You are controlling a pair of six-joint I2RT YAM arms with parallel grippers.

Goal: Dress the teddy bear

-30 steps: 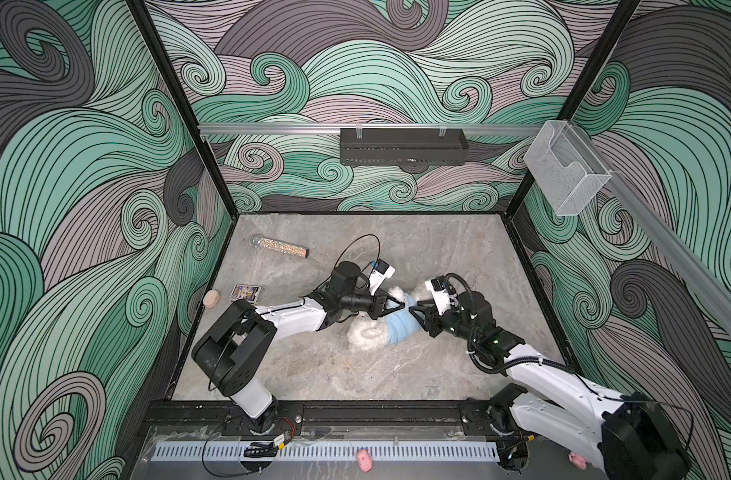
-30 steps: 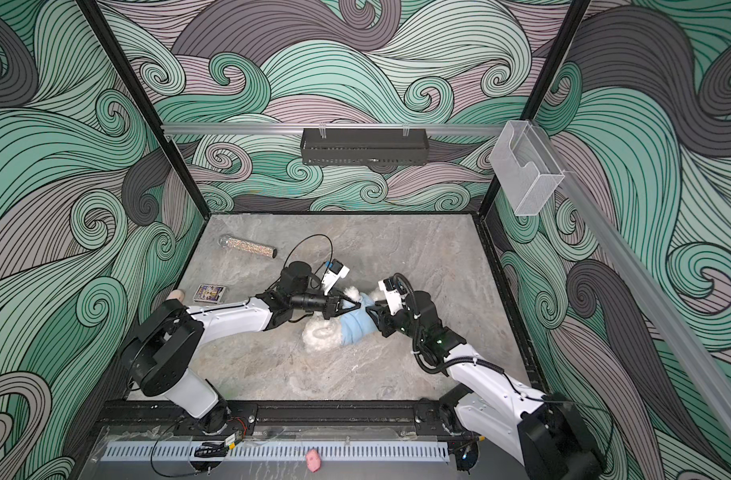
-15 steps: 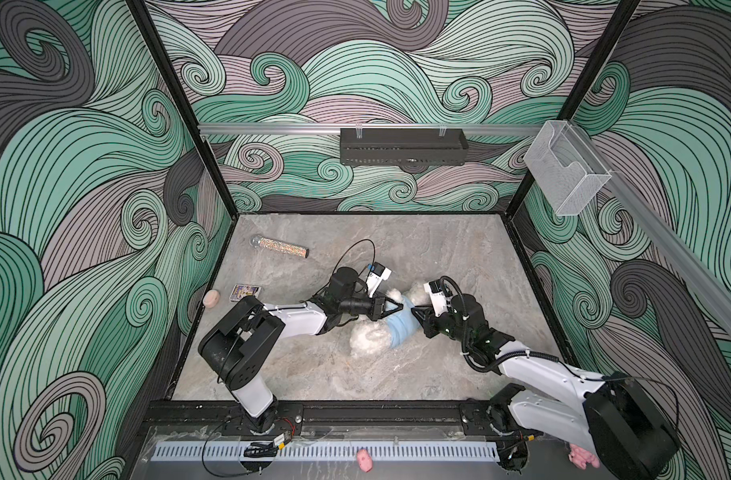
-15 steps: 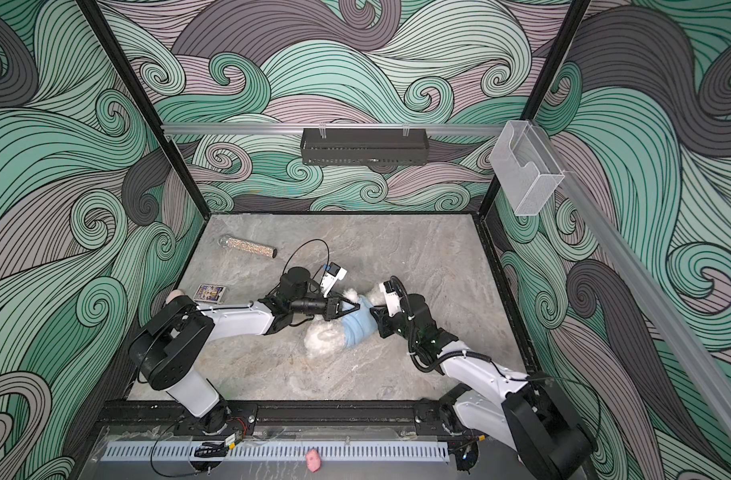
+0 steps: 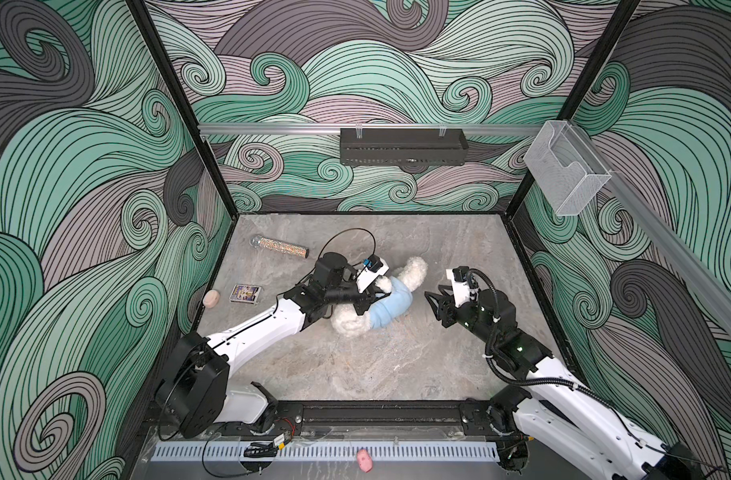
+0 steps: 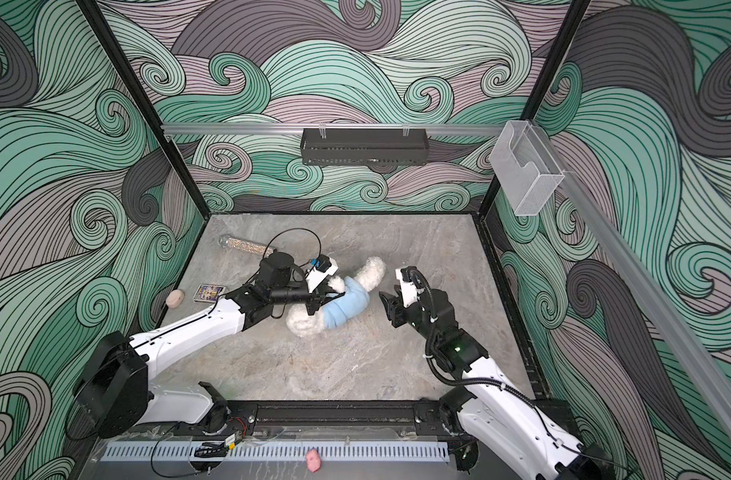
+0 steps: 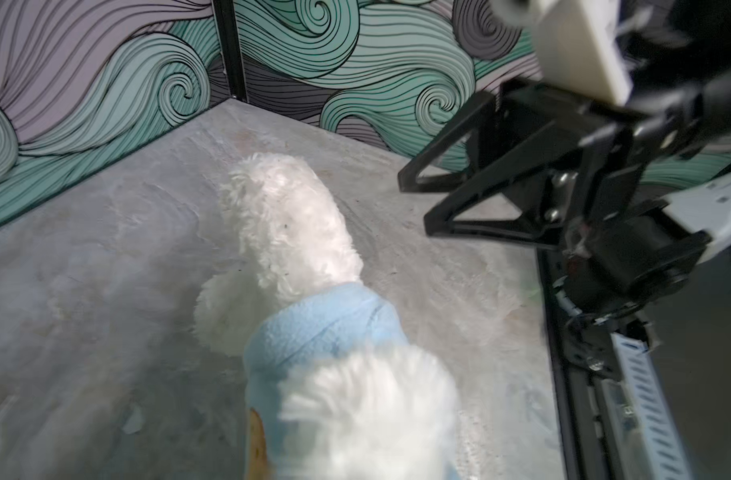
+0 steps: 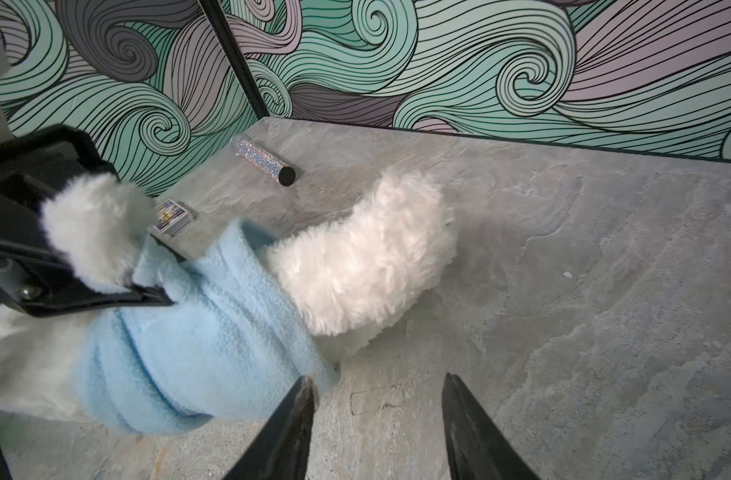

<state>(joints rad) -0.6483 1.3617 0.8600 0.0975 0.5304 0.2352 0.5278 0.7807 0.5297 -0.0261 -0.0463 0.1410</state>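
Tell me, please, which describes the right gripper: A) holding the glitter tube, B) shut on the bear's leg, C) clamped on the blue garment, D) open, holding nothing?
D: the right gripper stands open over the table, just short of the teddy bear and its blue garment.

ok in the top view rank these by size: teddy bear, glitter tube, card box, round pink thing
1. teddy bear
2. glitter tube
3. card box
4. round pink thing, about half the size of the card box
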